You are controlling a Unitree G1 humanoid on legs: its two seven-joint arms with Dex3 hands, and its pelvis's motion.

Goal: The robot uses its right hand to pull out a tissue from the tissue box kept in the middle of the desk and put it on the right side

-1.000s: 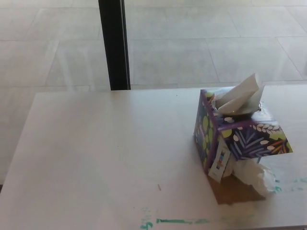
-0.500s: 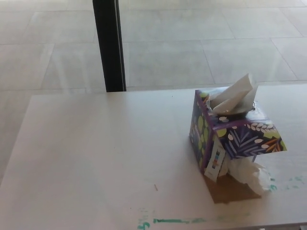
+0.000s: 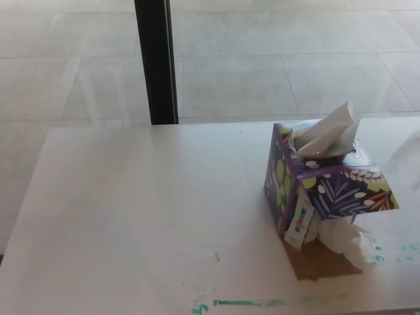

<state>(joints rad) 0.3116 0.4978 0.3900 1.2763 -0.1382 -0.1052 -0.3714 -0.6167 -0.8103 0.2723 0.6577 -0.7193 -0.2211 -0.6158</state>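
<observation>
A purple tissue box (image 3: pixel 328 187) with a leaf pattern stands on the pale desk (image 3: pixel 151 216), right of the middle. A white tissue (image 3: pixel 325 134) sticks up out of its top opening. At the box's near side a flap hangs open and a crumpled white tissue (image 3: pixel 348 239) bulges out low down, beside a brown patch on the desk. Neither of my hands shows in the head view.
A black vertical post (image 3: pixel 156 62) stands behind the desk's far edge, with tiled floor (image 3: pixel 275 59) beyond. Green marks (image 3: pixel 243 303) run along the desk's near edge. The desk's right edge is cut off by the picture.
The whole picture has shifted a little left and back again, so the camera has moved. The box and tissues keep their places on the desk.
</observation>
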